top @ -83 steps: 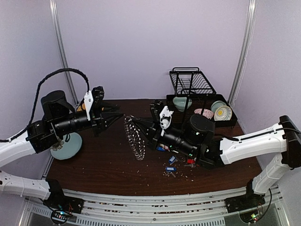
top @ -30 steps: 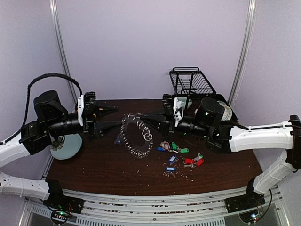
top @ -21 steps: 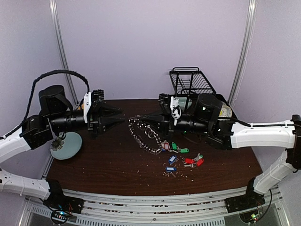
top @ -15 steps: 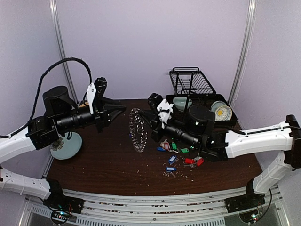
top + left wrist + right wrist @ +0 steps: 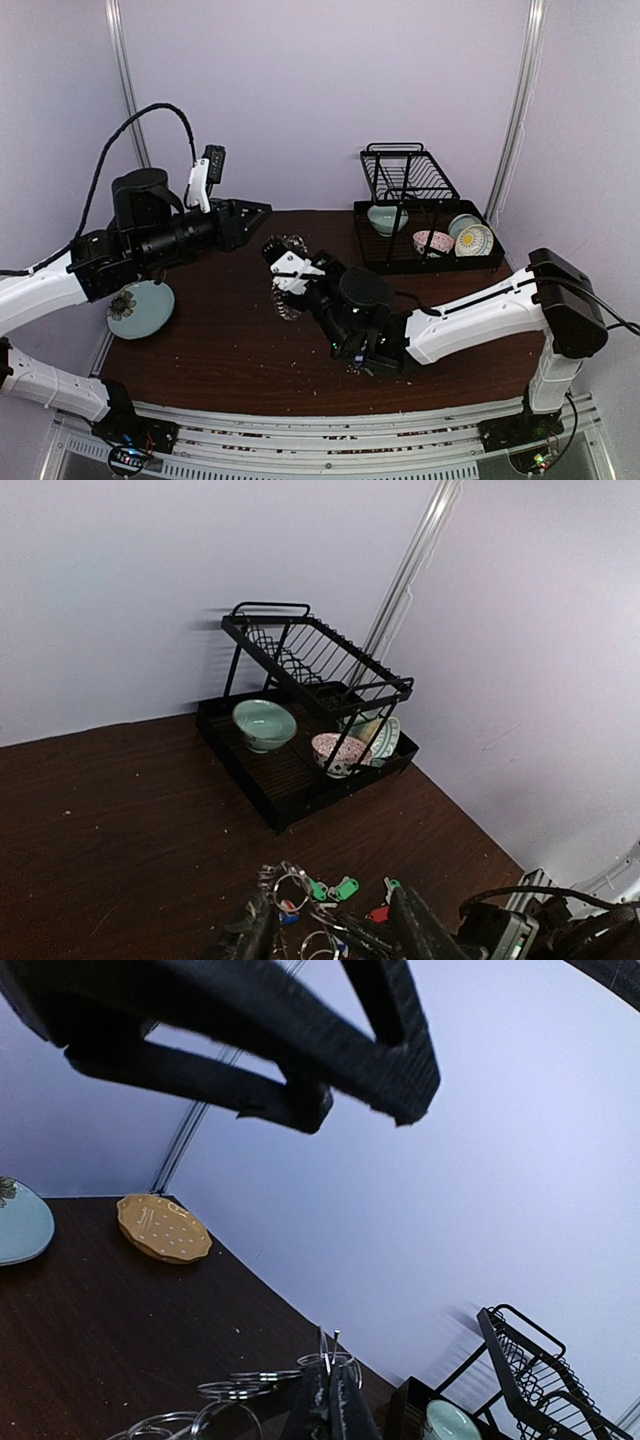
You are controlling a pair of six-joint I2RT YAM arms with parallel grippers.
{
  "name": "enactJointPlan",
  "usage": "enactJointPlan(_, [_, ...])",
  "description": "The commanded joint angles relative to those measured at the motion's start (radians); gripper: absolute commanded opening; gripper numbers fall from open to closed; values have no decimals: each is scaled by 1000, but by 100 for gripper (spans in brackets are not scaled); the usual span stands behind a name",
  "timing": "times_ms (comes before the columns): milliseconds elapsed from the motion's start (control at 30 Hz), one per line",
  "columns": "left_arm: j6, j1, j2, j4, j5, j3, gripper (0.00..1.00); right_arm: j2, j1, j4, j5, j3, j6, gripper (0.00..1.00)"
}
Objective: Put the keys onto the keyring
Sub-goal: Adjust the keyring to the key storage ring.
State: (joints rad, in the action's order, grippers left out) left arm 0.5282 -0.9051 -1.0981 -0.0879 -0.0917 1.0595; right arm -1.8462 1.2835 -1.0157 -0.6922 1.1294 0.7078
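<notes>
1. One dark brown desk (image 5: 200, 350), carrying all items below.
2. One black wire dish rack (image 5: 410, 175) at the far right corner, holding a green bowl (image 5: 387, 218) and several patterned bowls.
3. Two grippers.
   - Left gripper (image 5: 252, 212): raised over the far left part of the desk, fingers (image 5: 425, 935) apart, nothing between them.
   - Right gripper (image 5: 331, 1400): reaches across to mid-desk, fingers pressed together, clamped on one ring of the keyring.
4. One pale blue plate (image 5: 140, 308) at the left edge, and one yellow dotted plate (image 5: 165, 1228) toward the far left corner.
5. One keyring (image 5: 287, 303), a chain of silver rings, hanging from the right gripper just left of the desk's centre.
6. Several keys (image 5: 343, 888) with green, red and blue tags, lying on the desk near the rings. In the top view the right arm covers them.
</notes>
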Motion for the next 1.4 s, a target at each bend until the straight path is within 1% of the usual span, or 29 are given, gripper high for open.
enactJointPlan(0, [97, 0, -34, -41, -70, 22, 42, -23, -5, -153, -1, 50, 91, 0])
enactJointPlan(67, [127, 1, -55, -57, -87, 31, 43, -21, -6, -152, 43, 49, 82, 0])
enactJointPlan(167, [189, 12, -71, -51, -87, 40, 43, -25, -8, -133, 65, 61, 79, 0])
enactJointPlan(267, [242, 15, -90, -28, -59, 58, 40, -27, -13, -112, 90, 71, 58, 0])
enactJointPlan(400, [297, 15, -129, -54, -24, 98, 36, -36, -17, -84, 110, 78, 21, 0])
enactJointPlan(500, [334, 15, -130, -79, -39, 100, 32, -44, -19, -62, 118, 89, 10, 0])
enactJointPlan(700, [350, 14, -117, -126, -74, 106, 29, -67, -32, -45, 114, 115, 10, 0])
enactJointPlan(900, [379, 15, -109, -190, -102, 113, 30, -80, -44, -27, 115, 134, 2, 0])
enactJointPlan(1000, [387, 15, -90, -195, -128, 103, 31, -83, -48, -12, 123, 144, -3, 0])
enactJointPlan(1100, [393, 15, -91, -187, -125, 94, 31, -88, -49, -18, 129, 151, -4, 0])
enactJointPlan(1267, [394, 14, -105, -180, -103, 101, 28, -98, -51, -16, 132, 165, -7, 0])
enactJointPlan(1367, [395, 15, -108, -164, -90, 97, 25, -99, -51, -20, 134, 167, -11, 0])
